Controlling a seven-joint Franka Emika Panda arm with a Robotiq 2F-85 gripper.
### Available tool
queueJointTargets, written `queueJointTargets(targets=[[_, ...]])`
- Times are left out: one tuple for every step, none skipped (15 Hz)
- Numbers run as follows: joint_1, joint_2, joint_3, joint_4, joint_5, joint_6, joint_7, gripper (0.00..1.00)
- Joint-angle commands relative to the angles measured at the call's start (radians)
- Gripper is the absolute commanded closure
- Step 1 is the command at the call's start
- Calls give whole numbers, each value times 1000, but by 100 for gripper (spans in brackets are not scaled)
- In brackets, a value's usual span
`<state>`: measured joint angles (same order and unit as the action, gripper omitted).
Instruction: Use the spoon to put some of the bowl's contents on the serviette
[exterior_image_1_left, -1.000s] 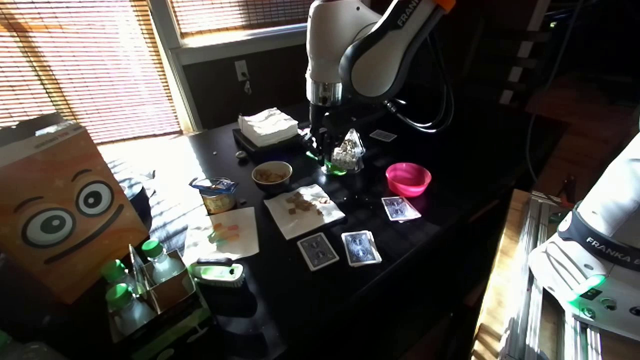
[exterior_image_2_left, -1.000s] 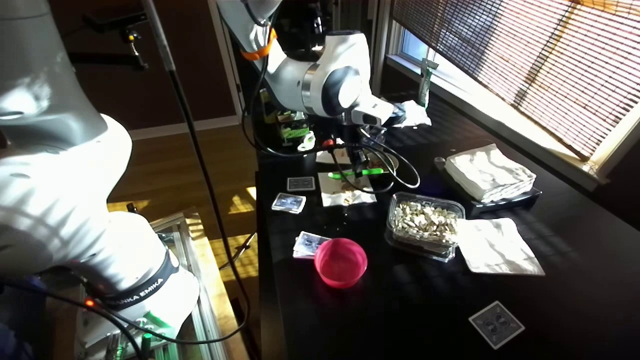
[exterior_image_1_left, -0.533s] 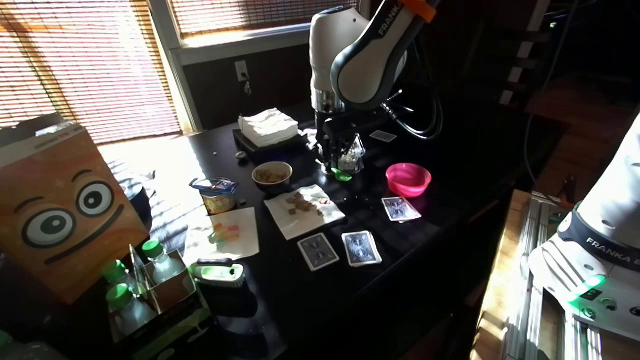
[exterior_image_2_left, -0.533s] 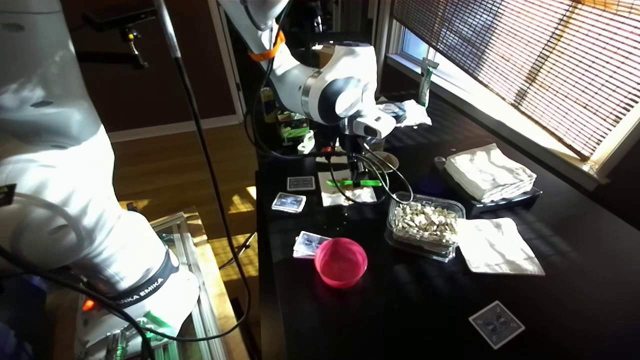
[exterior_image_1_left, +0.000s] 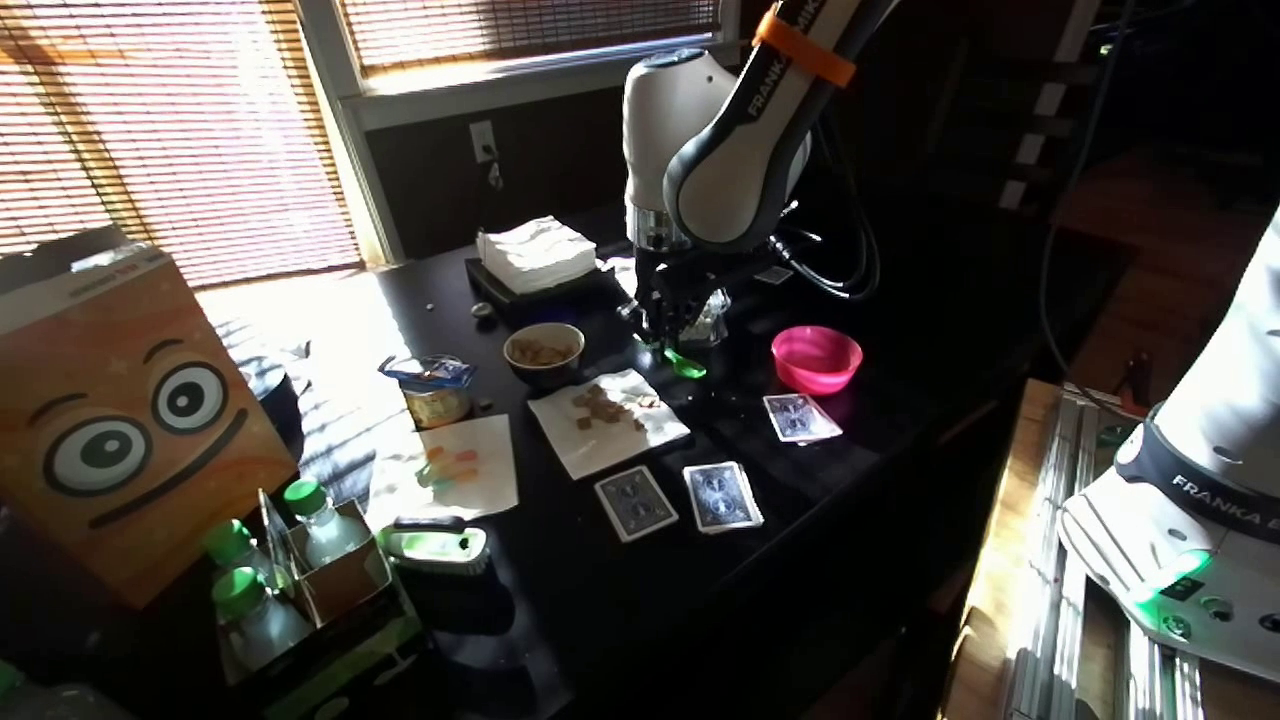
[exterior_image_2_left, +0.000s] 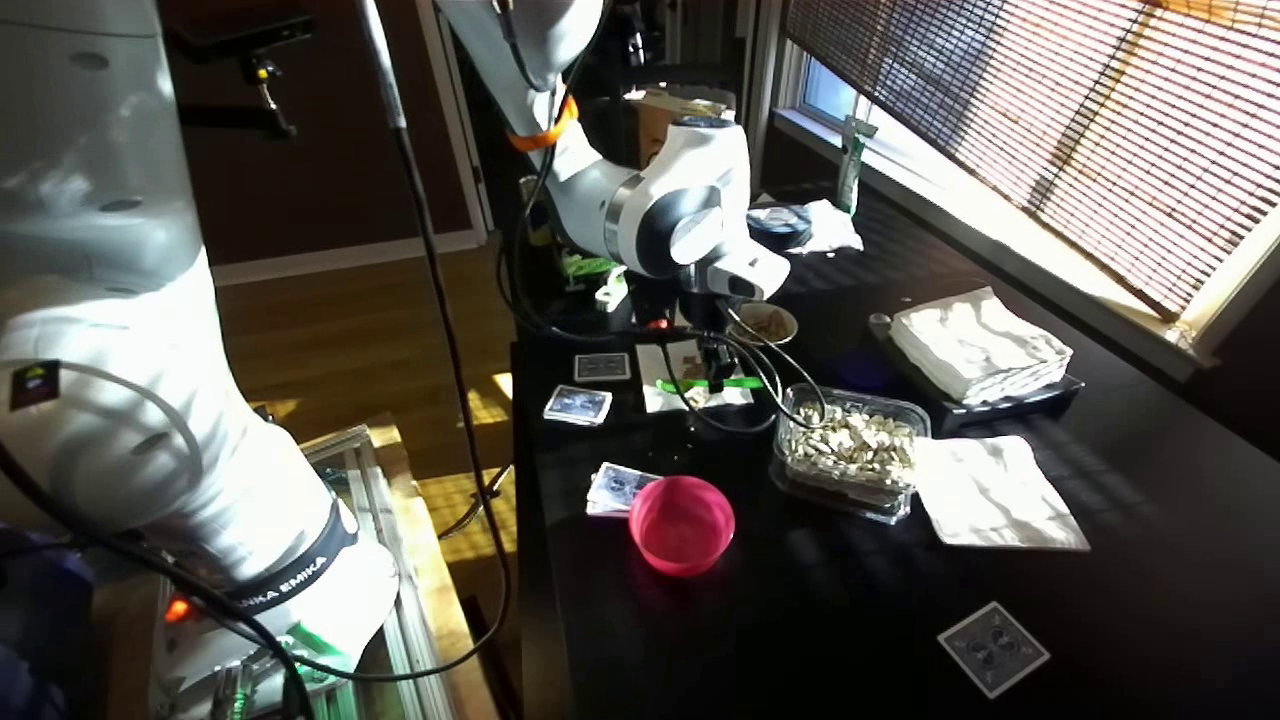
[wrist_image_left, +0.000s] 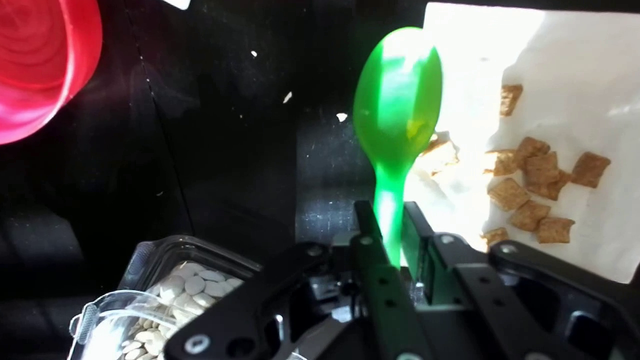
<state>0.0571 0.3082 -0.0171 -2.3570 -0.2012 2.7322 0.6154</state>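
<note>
claw (wrist_image_left: 389, 212): pinching green spoon (wrist_image_left: 395, 142) | serviette (wrist_image_left: 560, 110): brown squares (wrist_image_left: 541, 167) on top | bowl (exterior_image_1_left: 543, 373): near serviette, brown bits (exterior_image_1_left: 540, 352) inside

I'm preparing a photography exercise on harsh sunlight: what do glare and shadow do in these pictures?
In the wrist view, glare whitens the tip of the green spoon and washes out part of the serviette; in an exterior view, the window blind is blown out in places, while the dark claw blends into the gloom; in an exterior view, patchy shade crosses the napkin stack.
</note>
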Motion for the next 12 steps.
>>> queueJointTargets(targets=[[50,50,-54,-5,0,88,-43,96],[53,65,-57,-7,15,117,-63,96],[66,80,-73,-6,13,131,-67,96],[75,93,-82,-6,20,147,-74,96],[84,105,-93,-7,24,164,-81,96],[95,115,-104,-7,27,178,-85,96],[105,124,-114,-7,32,188,-91,96],[111,130,-119,-8,38,195,-100,96],[116,134,-123,-8,45,197,-108,92],[124,133,-128,-7,51,187,-110,58],[130,131,-134,-9,52,186,-114,56],[138,125,-140,-12,53,184,-115,50]])
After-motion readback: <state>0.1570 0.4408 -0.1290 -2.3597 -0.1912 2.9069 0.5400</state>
